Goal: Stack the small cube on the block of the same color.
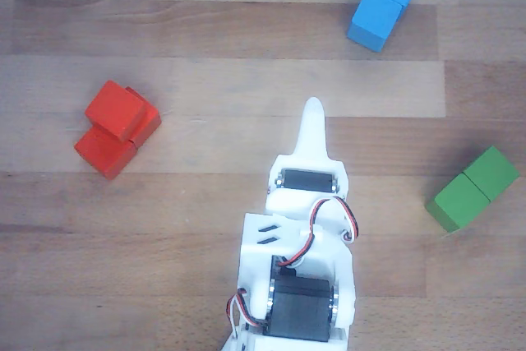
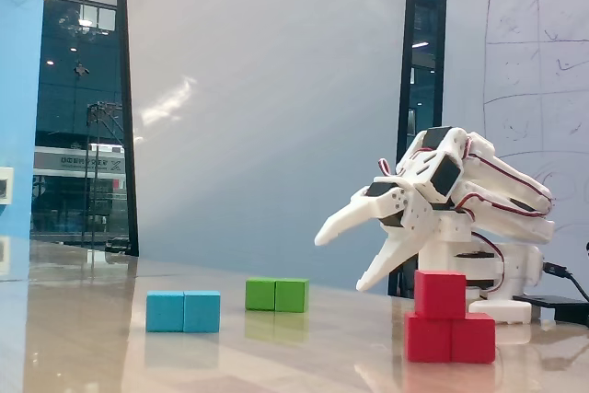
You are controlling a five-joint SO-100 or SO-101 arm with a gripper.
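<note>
The small red cube [image 1: 115,108] rests on top of the red two-cube block [image 1: 103,152] at the left of the wooden table, turned a little askew to it. In the fixed view the cube [image 2: 440,294] sits on the block [image 2: 451,338] slightly left of centre. My white gripper [image 1: 312,133] is to the right of the stack and apart from it. In the fixed view the gripper [image 2: 339,264] hangs above the table with its jaws spread and nothing between them.
A blue two-cube block [image 1: 384,3] lies at the far right top; it also shows in the fixed view [image 2: 183,311]. A green two-cube block [image 1: 472,188] lies at the right edge, seen in the fixed view [image 2: 276,294] too.
</note>
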